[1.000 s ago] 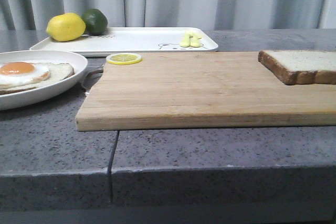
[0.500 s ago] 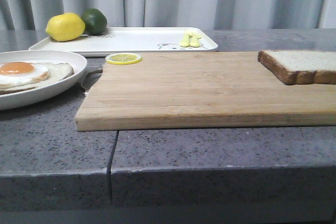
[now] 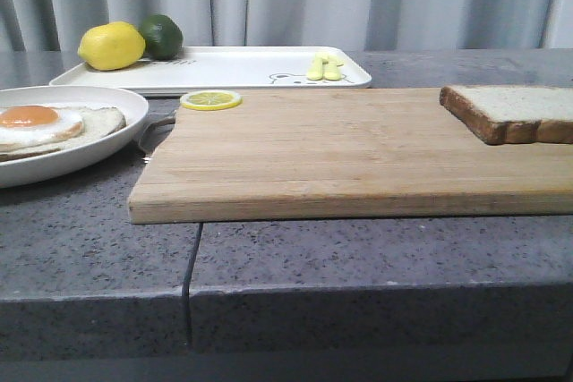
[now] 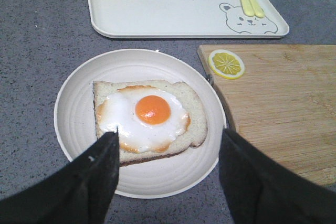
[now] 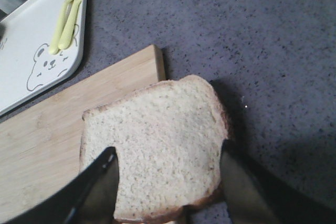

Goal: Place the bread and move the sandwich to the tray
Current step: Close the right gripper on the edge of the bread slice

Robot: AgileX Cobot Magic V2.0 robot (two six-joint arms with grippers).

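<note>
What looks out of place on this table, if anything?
The loose bread slice sits askew at the cutting board's far right end, one corner overhanging the counter. A lemon slice likewise pokes past the board's back left corner.

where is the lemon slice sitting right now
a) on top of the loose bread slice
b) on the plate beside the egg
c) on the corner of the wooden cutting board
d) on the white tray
c: the lemon slice lies on the corner of the cutting board nearest the plate, apart from the tray.
</note>
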